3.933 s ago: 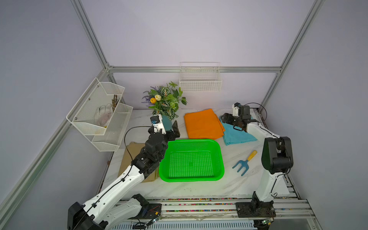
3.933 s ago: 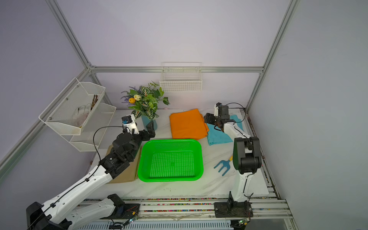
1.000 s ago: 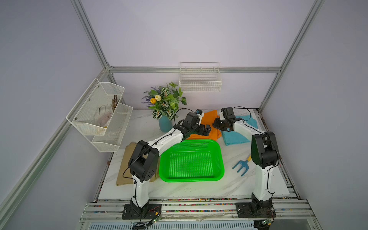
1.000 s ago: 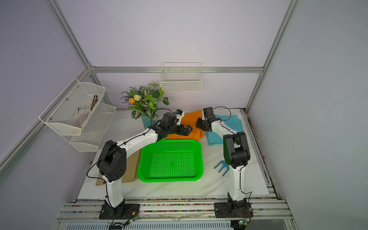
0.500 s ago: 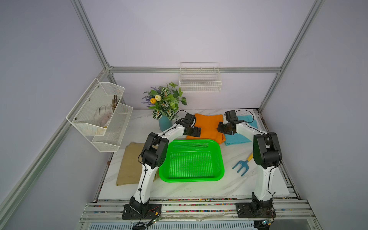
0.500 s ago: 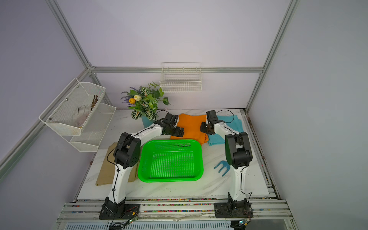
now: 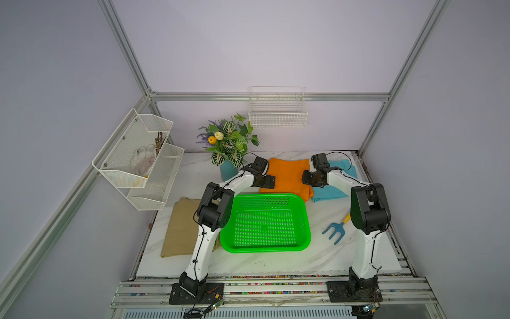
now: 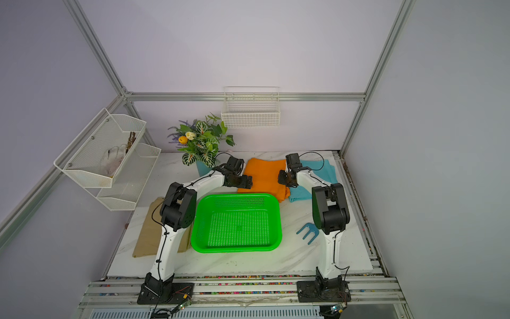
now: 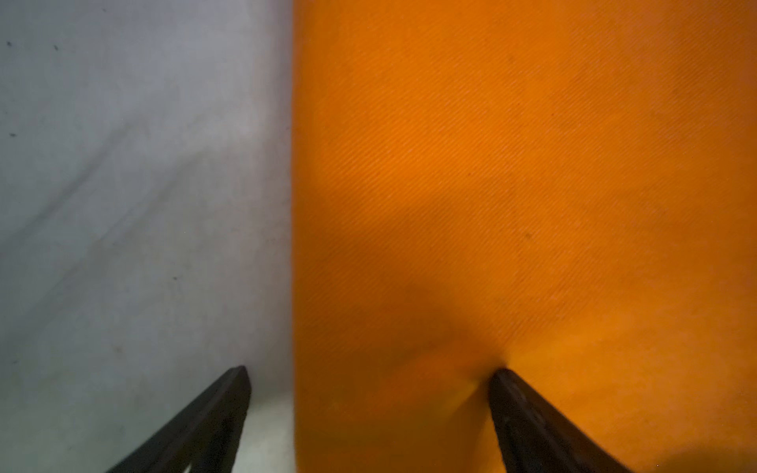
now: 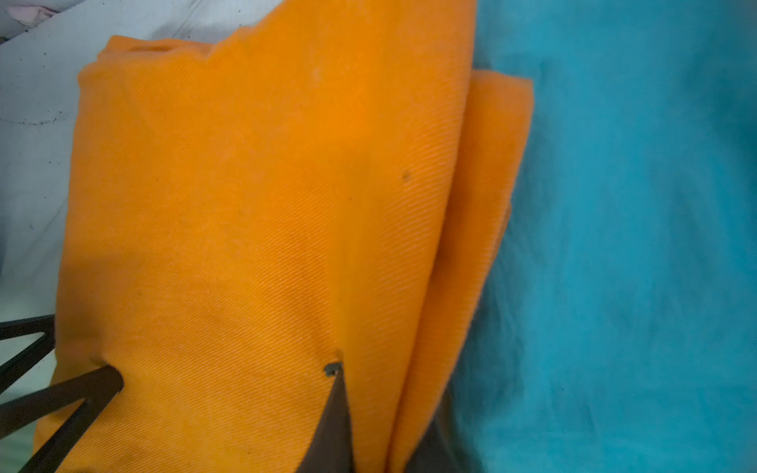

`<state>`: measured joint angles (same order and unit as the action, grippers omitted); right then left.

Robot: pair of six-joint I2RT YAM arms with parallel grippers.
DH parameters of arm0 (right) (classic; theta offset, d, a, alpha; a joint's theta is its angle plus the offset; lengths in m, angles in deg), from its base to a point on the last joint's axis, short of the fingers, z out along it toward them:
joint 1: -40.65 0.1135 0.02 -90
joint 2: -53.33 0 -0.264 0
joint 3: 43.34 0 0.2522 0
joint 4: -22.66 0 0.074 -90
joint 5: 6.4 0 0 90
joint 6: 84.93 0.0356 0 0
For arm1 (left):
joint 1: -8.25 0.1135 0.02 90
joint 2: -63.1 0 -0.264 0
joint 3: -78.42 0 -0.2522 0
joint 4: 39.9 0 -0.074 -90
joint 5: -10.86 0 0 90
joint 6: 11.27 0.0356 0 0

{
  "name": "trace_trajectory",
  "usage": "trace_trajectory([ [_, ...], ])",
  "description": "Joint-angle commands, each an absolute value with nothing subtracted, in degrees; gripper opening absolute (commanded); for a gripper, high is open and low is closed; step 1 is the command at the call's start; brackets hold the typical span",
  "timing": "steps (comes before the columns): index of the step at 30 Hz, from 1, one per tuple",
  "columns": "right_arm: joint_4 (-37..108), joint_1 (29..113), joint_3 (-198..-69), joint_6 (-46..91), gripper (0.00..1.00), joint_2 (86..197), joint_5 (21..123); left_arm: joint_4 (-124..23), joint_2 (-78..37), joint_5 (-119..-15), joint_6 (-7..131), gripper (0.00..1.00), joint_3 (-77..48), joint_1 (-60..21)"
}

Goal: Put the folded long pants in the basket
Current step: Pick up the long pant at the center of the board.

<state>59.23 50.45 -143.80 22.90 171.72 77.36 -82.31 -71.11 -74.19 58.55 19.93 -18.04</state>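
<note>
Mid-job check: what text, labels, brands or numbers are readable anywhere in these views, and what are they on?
None readable. The orange pants, light blue pants, tan pants, green basket and blue garden fork carry no visible print or labels. Anything finer is too small to tell.

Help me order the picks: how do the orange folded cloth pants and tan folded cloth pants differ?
The orange pants lie behind the green plastic basket; the tan pants beside it. The left gripper and right gripper touch the orange pants; neither touches the tan pants. Both sit outside the basket.
</note>
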Motion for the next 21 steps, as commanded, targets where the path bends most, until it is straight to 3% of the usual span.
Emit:
trace_trajectory([
  [1,62.0,49.9,-143.3,22.0,0.0,170.8,79.9,-81.8,-74.3,-69.1,55.7,0.89,20.6,-17.4],
  [4,61.6,49.9,-143.3,22.3,0.0,170.9,79.5,-81.6,-74.7,-65.9,54.7,0.77,20.2,-17.5],
  [5,61.6,49.9,-143.3,22.4,0.0,171.0,79.4,-81.5,-74.6,-64.5,54.4,0.68,20.1,-17.5],
  [10,60.6,49.9,-143.6,23.4,0.0,171.3,78.0,-80.8,-74.4,-59.8,52.1,0.02,20.7,-18.1],
  [21,58.3,49.8,-152.9,28.5,0.0,172.0,72.9,-79.6,-68.7,-59.0,45.6,0.0,28.9,-20.0],
])
